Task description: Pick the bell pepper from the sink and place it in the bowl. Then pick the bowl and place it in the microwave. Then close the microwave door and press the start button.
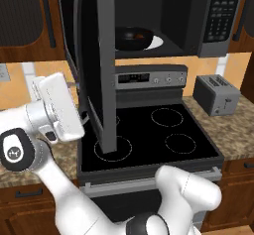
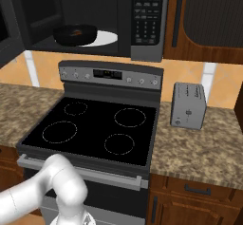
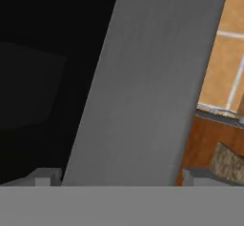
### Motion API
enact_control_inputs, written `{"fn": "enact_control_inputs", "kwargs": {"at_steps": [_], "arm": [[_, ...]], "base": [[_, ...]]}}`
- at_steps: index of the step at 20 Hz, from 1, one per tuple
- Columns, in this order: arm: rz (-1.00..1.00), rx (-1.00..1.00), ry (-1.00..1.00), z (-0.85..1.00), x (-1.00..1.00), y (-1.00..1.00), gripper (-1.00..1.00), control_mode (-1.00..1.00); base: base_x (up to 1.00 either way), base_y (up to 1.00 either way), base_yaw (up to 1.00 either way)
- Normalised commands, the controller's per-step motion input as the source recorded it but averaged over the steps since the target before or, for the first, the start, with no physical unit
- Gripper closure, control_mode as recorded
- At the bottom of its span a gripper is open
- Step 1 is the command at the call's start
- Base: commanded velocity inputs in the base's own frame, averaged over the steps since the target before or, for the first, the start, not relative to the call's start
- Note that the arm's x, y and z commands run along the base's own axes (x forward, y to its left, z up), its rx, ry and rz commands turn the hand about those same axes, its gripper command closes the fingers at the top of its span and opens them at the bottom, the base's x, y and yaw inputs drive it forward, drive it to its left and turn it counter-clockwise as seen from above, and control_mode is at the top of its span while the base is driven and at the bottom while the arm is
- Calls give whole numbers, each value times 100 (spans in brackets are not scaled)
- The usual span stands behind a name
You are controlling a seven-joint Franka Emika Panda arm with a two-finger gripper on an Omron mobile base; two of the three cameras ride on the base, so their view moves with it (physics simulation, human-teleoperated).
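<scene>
The microwave [image 1: 218, 16] hangs above the stove with its door [image 1: 105, 65] swung out toward me, seen edge-on. Inside it the glossy black bowl [image 1: 133, 36] [image 2: 75, 33] rests by the white turntable, and an orange-red speck of bell pepper [image 1: 137, 32] shows in the bowl. The keypad strip [image 2: 147, 15] is on the microwave's right side. My gripper [image 1: 84, 119] is at the outer face of the door, to its left. In the hand view the gripper [image 3: 121, 177] is open, fingertips [image 3: 44, 176] wide apart, with the door's grey frame [image 3: 147, 87] close in front. The sink is out of view.
Below the microwave lies the black cooktop [image 1: 149, 135] with a grey control panel [image 1: 149, 78] behind it. A grey toaster [image 1: 217, 95] [image 2: 188, 105] stands on the granite counter to the right. Dark wooden cabinets flank the microwave.
</scene>
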Motion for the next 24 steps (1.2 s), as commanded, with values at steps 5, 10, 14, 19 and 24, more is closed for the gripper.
{"fn": "enact_control_inputs", "kwargs": {"at_steps": [5, 10, 14, 19, 24], "arm": [[23, 26, -13, 21, -17, -99, -100, -100], [34, 22, -11, 18, 0, -96, -100, -100], [41, 19, -9, 8, 7, -94, -100, -100], [52, 11, -1, 0, 44, -63, -100, -100], [52, 11, 0, 0, 82, -16, -100, -100]], "base": [[0, 0, 0], [0, 0, 0], [0, 0, 0], [0, 0, 0], [0, 0, 0]]}}
